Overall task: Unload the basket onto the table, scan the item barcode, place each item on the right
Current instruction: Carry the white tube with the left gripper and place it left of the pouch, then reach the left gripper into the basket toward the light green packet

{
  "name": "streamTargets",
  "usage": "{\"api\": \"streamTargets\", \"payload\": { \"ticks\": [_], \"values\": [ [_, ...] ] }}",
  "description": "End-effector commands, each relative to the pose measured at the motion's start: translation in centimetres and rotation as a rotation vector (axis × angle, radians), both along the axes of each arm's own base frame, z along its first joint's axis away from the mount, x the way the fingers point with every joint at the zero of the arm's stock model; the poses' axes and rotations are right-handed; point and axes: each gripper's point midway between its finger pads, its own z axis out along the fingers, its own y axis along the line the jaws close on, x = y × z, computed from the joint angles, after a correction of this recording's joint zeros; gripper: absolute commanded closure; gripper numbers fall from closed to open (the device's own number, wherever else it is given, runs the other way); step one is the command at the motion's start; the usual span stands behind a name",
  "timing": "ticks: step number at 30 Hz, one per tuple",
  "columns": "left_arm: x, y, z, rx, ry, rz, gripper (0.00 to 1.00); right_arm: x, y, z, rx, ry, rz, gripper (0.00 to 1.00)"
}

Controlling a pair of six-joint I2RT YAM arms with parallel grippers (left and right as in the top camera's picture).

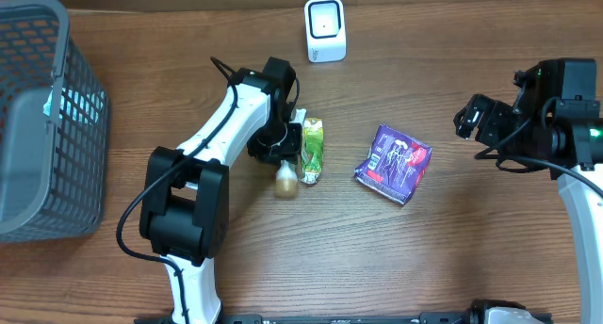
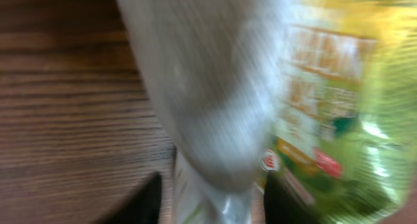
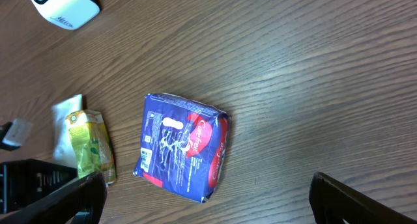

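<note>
Grey basket's [image 1: 57, 145] contents unclear; right pincer [image 1: 468, 117] gapes wide, left pincer's [image 1: 287, 140] gap unclear.

Open worktop [image 1: 452, 258] runs along the near edge and right of centre. A free lane lies between green pouch [image 1: 312, 147] and purple packet [image 1: 394, 162], which sit apart. Left arm [image 1: 221, 126] slants across centre-left and blocks the pouch's left side, with the left end effector [image 1: 290, 140] tight against it. Grey basket [image 1: 42, 126] walls off the far left. White scanner [image 1: 325, 29] stands at the far edge, bare wood before it. Right end effector [image 1: 470, 117] hangs right of the packet, bare wood between.
</note>
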Motion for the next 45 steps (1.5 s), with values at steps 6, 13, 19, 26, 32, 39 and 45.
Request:
{"api": "streamTargets", "payload": {
  "ticks": [6, 13, 19, 26, 32, 39, 45],
  "values": [
    [2.9, 0.9, 4.6, 0.013, -0.102, 0.036, 0.40, 0.1, -0.1, 0.3, -0.001, -0.010, 0.001, 0.00],
    [9.0, 6.6, 22.8, -0.008, -0.515, 0.149, 0.30, 0.0, -0.1, 0.2, 0.000, -0.003, 0.001, 0.00],
    [9.3, 19.4, 36.0, 0.098, -0.894, 0.433, 0.21, -0.1, -0.1, 0.1, 0.000, 0.001, 0.001, 0.00],
    [5.3, 36.2, 37.2, 0.269, -0.942, 0.877, 0.15, -0.3, 0.0, 0.1, 0.004, 0.010, 0.003, 0.00],
    [4.3, 44.3, 31.3, 0.265, -0.804, 1.030, 0.05, -0.6, 0.0, -0.1, 0.005, 0.024, 0.002, 0.00],
    [7.3, 47.1, 20.1, 0.224, -0.566, 1.043, 0.06, -1.0, 0.1, -0.3, 0.006, 0.041, 0.002, 0.00],
    [10.5, 46.3, 11.8, 0.170, -0.433, 1.015, 0.06, -1.4, 0.1, -0.5, 0.008, 0.060, 0.002, 0.00]
  ]
}}
